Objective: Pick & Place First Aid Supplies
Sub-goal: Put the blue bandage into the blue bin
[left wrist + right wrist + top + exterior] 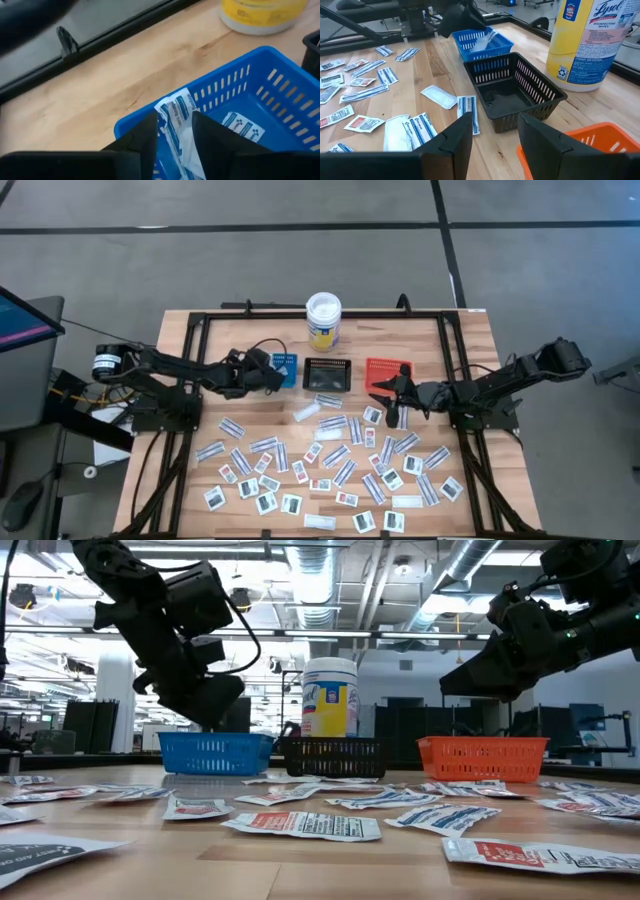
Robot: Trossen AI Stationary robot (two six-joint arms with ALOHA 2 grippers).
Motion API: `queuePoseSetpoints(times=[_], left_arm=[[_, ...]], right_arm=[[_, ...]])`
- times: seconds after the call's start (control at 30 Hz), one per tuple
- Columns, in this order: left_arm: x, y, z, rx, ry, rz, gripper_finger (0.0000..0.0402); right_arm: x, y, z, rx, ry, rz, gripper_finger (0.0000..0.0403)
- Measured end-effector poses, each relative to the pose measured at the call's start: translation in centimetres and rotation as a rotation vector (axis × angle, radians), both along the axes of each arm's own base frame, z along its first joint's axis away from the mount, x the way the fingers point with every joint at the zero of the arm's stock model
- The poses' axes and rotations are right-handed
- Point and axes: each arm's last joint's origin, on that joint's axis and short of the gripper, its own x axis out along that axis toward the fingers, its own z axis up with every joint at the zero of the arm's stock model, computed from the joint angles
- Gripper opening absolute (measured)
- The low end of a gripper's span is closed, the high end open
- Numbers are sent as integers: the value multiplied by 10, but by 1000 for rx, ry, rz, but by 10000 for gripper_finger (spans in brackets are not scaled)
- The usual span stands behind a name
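Note:
Several first aid supplies (330,465), flat paper packets, lie spread on the near half of the wooden table. My left gripper (175,125) hangs over the left end of the blue tray (260,90) with its fingers apart. A white-and-blue strip packet (176,112) stands between them, its upper end over the tray. Another strip packet (242,126) lies flat on the tray's floor. My right gripper (495,125) is open and holds nothing. It hovers beside the orange tray (385,367) and points toward the black tray (512,92). My left gripper has the strip packet (182,145) in the gap between its spread fingers, broad face toward the camera. The fingers slant down over the blue tray's left part. Whether either finger touches the packet, I cannot tell.
A white-lidded tub with a yellow label (323,320) stands behind the black tray (327,374). The three trays sit in a row at mid-table. A black frame (200,320) runs around the table's edges. A white pouch (439,96) lies near the black tray.

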Motion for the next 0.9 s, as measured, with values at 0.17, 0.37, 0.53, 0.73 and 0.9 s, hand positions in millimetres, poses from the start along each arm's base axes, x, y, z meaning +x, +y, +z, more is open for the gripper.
queuePoseSetpoints(times=[0.17,0.37,0.53,0.73,0.9], left_arm=[[1,-1,0,-38,-32,-3,129],[3,-3,-2,-149,-47,-90,129],[3,-2,-2,-141,-56,-76,126],[2,12,-4,-187,-114,25,114],[3,25,-15,-195,-78,82,105]], right_arm=[[0,0,0,0,0,0,150],[0,0,0,0,0,0,148],[0,0,0,0,0,0,150],[0,0,0,0,0,-2,147],[0,0,0,0,-1,-2,146]])
